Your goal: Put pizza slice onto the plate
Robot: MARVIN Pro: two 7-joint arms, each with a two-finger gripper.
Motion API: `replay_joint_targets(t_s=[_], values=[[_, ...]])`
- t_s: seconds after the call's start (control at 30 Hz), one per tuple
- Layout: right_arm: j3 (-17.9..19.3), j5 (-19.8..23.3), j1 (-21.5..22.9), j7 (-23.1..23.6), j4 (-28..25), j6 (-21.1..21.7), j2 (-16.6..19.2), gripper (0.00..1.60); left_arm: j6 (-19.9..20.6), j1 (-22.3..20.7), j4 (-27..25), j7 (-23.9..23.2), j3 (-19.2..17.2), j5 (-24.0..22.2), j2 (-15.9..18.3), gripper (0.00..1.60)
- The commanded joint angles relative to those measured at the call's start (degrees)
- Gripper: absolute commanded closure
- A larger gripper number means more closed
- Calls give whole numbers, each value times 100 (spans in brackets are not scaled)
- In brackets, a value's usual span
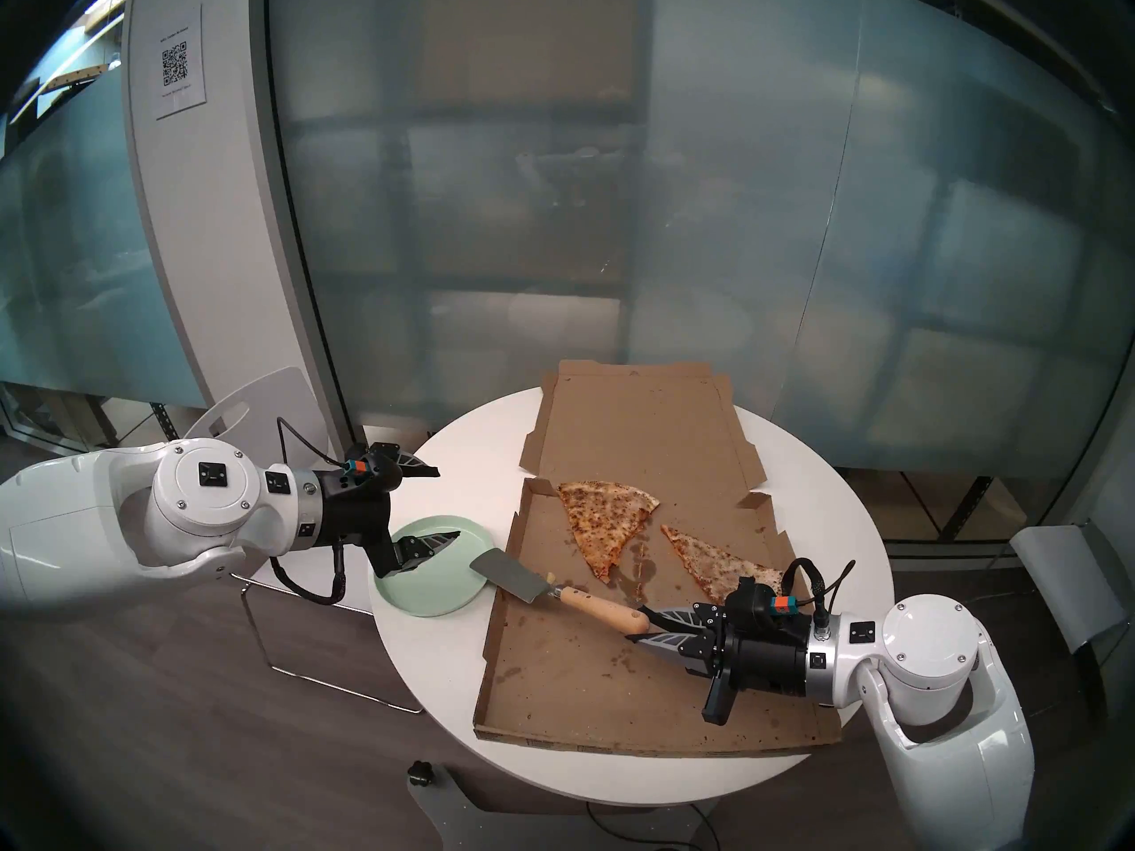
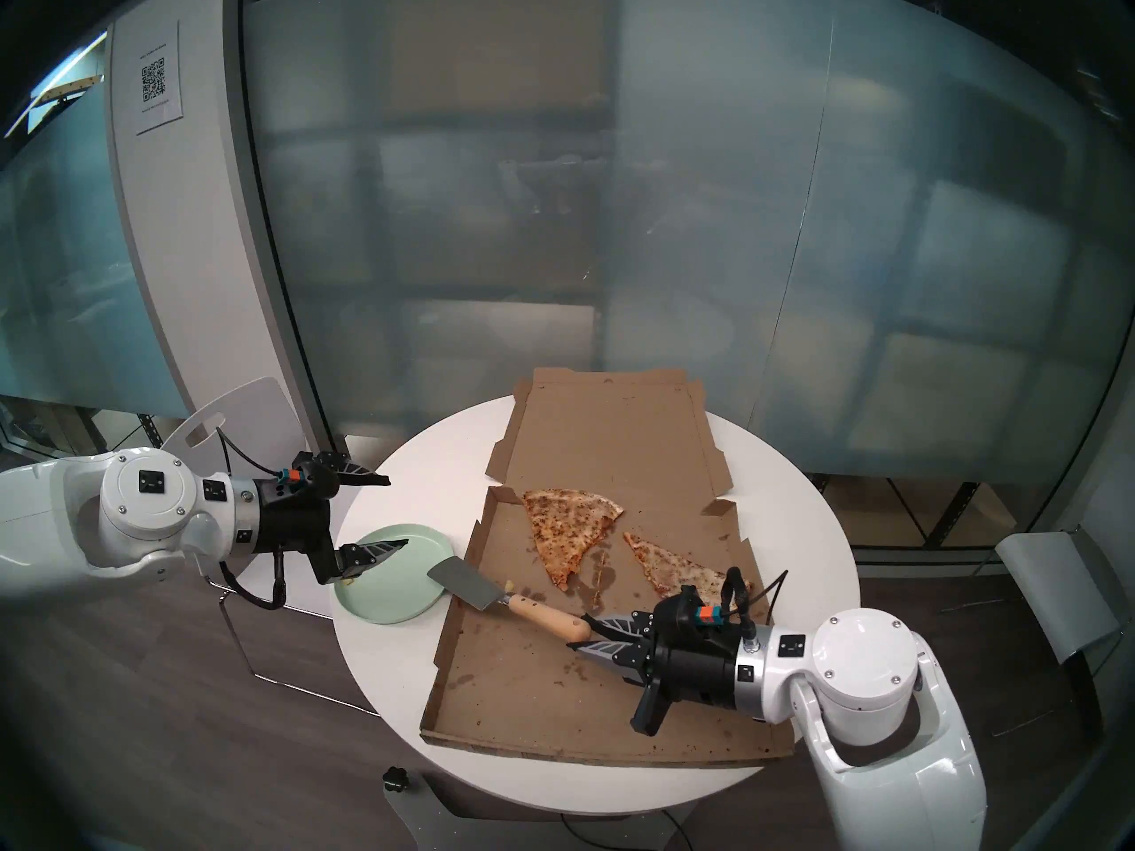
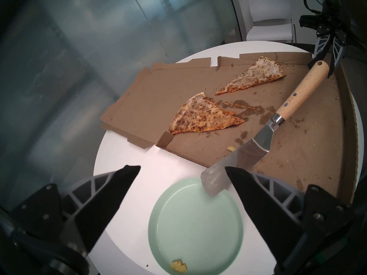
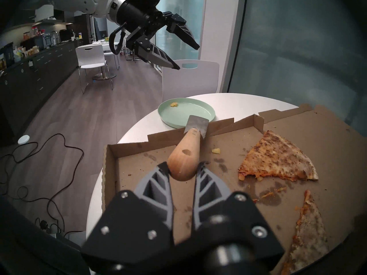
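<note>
1. White round table (image 1: 430, 678) stood before frosted glass panels (image 1: 675, 186), dark wood floor (image 1: 153, 739) below; carried an open cardboard pizza box (image 1: 614, 696) and, at its left edge, the plate (image 1: 417, 598).
2. Lay in the box's right part: the pizza slice (image 1: 718, 558), just beyond the right gripper (image 1: 642, 624), apart from it; gripper clamped on a wooden-handled spatula (image 1: 510, 576).
3. Looked long, pale-cheesed, dark-specked, orange-edged.
4. Hung apart over the plate: left gripper (image 1: 447, 503).
</note>
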Motion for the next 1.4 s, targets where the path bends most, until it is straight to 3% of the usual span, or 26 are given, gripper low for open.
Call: replay_joint_targets(t_s=[0.0, 0.6, 1.03, 1.37], values=[[253, 224, -288, 38, -254, -154, -125, 160, -2, -77, 8, -12, -78, 3, -14, 0], [892, 334, -971, 357, -390, -496, -153, 160, -2, -78, 8, -13, -78, 2, -14, 0], [1170, 293, -1073, 528, -283, -651, -113, 160, -2, -77, 8, -14, -79, 2, -14, 0], [1215, 188, -936, 751, 97, -758, 143, 160, -2, -78, 8, -13, -78, 2, -14, 0]])
